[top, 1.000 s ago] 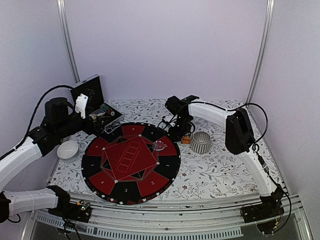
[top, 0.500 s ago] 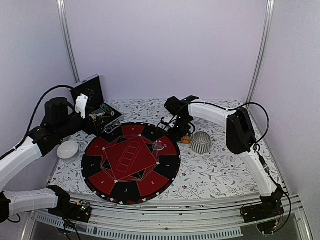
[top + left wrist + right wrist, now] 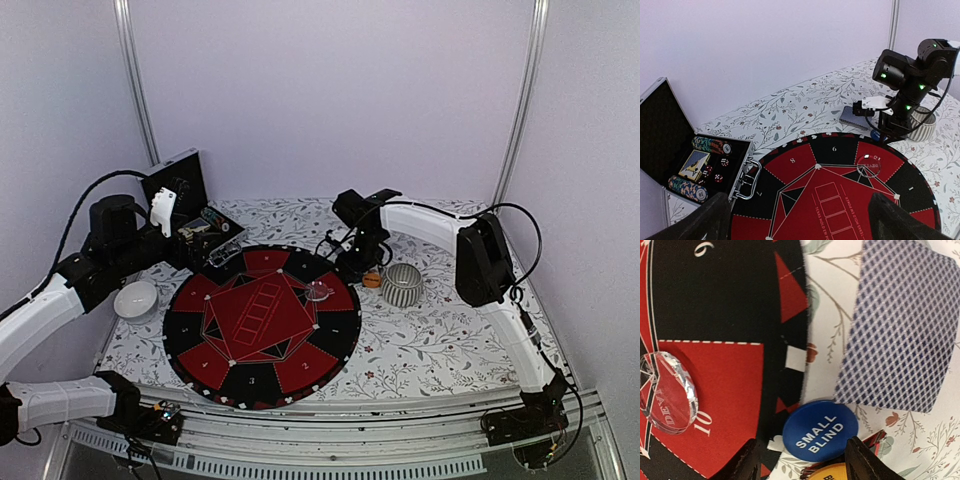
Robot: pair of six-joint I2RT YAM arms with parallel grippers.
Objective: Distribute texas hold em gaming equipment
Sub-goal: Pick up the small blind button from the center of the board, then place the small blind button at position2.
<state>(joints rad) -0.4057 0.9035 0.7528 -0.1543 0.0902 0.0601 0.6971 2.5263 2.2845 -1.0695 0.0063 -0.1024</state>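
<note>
A blue "SMALL BLIND" disc (image 3: 820, 431) lies flat at the rim of the round red-and-black poker mat (image 3: 262, 325). My right gripper (image 3: 805, 462) is low over it, open, with one finger on each side and a gap on the left. An orange disc (image 3: 832, 474) lies just below the blue one, partly hidden. The blue-backed card deck (image 3: 900, 330) rests on the cloth beside them. A clear dealer disc (image 3: 320, 291) sits on the mat. My left gripper (image 3: 800, 225) hangs open and empty above the mat's far-left side.
The black hinged case (image 3: 705, 165) lies open at the back left with striped chips and dice inside. A ribbed silver cup (image 3: 402, 284) stands just right of my right gripper. A white bowl (image 3: 135, 298) sits at the left.
The right arm's elbow has drifted slightly to the right while its wrist stays over the discs. The left arm has not moved.
</note>
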